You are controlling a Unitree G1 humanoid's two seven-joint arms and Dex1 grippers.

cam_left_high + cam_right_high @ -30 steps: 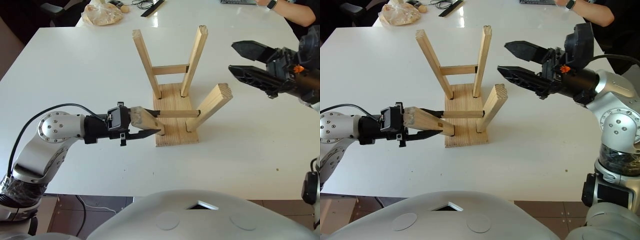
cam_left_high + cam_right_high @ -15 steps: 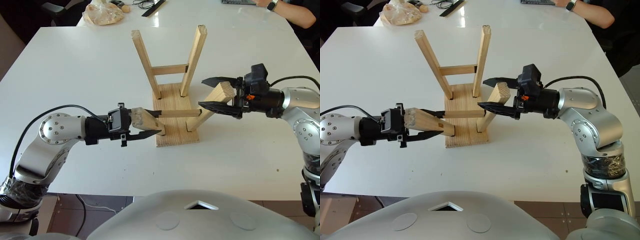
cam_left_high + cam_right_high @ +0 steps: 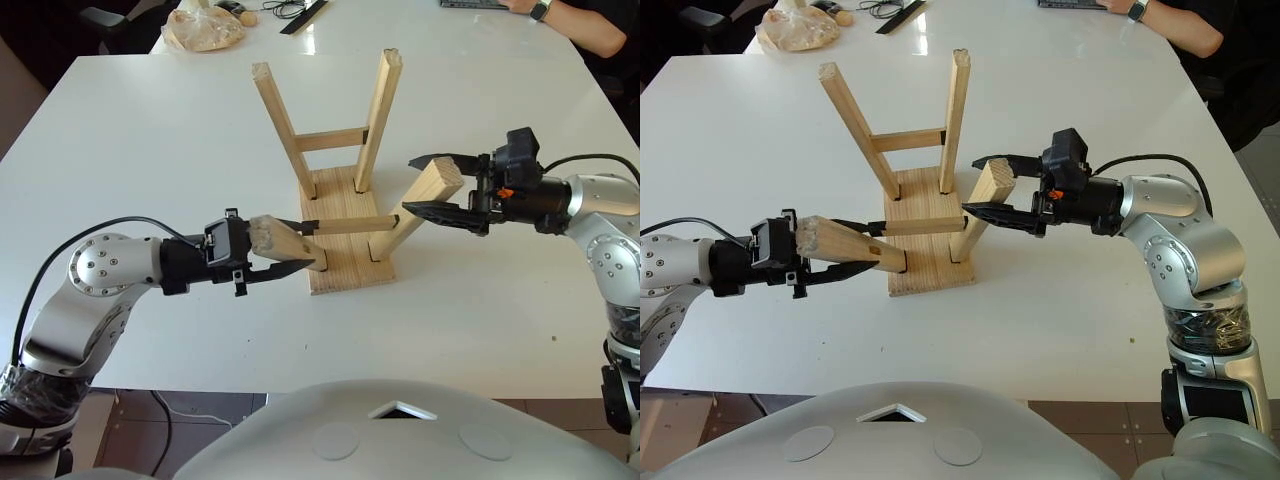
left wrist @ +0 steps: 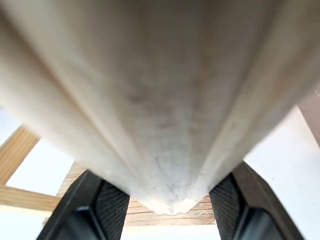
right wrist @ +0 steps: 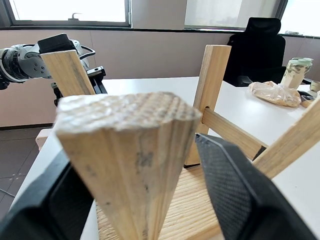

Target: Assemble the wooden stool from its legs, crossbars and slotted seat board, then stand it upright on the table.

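1. The right tool (image 3: 410,185) has swung in from above the counter (image 3: 150,130). It now straddles the tip of the near-right leg (image 3: 400,225), fingers spread, not pinching.
2. The left tool (image 3: 305,245) stays clamped on the near-left leg (image 3: 280,238).
3. The stool lies inverted mid-counter, seat (image 3: 345,272) flat.
4. Pale raw wood: square legs, rough-sawn ends, thin crossbars (image 3: 345,224).

Room setting, referenced to the glossy white table (image 3: 130,140). A crumpled plastic bag (image 3: 205,27) lies on the table's far left corner, with black cables (image 3: 290,10) just beside it. A black office chair (image 5: 255,50) stands off that same corner. Brown tiled floor (image 5: 15,170) borders the table's left side. Beyond that side a beige wall (image 5: 150,55) carries a row of windows (image 5: 70,10), which admit bright daylight that reflects off the tabletop.
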